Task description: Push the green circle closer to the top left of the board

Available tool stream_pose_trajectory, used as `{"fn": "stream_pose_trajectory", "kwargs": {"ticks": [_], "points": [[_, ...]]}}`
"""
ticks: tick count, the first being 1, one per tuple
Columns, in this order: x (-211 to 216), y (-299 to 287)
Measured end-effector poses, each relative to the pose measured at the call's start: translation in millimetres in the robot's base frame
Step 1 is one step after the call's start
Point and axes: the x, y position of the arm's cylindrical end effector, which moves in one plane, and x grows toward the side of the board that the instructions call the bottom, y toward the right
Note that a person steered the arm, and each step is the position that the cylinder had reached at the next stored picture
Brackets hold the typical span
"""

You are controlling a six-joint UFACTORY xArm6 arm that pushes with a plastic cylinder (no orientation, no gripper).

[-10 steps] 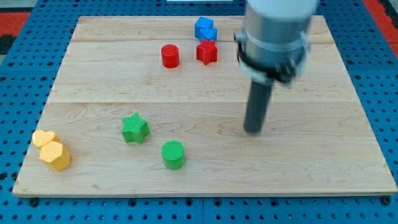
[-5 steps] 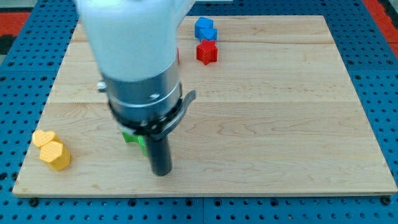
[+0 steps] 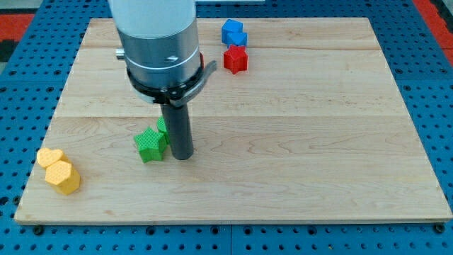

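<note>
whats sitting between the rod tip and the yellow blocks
In the camera view, a green star-shaped block lies between my tip and the yellow blocks, close to the tip's left; the board from there to the yellow blocks is bare.

The board (image 3: 297, 142) is pale wood with a light grain and faint long seams, and around it lies a blue surface (image 3: 432, 85) with rows of small dark holes, with a bit of red at the far left corner (image 3: 18, 14). My rod is dark grey down to my tip (image 3: 182, 157), under a silver-grey collar (image 3: 161, 49), and just left of it are two ribbed bright green blocks: one (image 3: 149, 145) clear, one (image 3: 163, 125) mostly hidden. At the near left are two yellow blocks (image 3: 58, 170), and far off a red star (image 3: 236, 59) and a blue block (image 3: 233, 33).
</note>
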Motion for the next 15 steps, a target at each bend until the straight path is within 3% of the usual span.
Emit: {"fn": "stream_pose_trajectory", "kwargs": {"ticks": [2,3,5,6,7,8,10,12,13,15], "points": [[-94,-50],[-119,-71],[-108,-81],[-77,-38],[-87,31],[-118,0],[-99,-87],[-178,-126],[-192,-143],[-129,-154]]}}
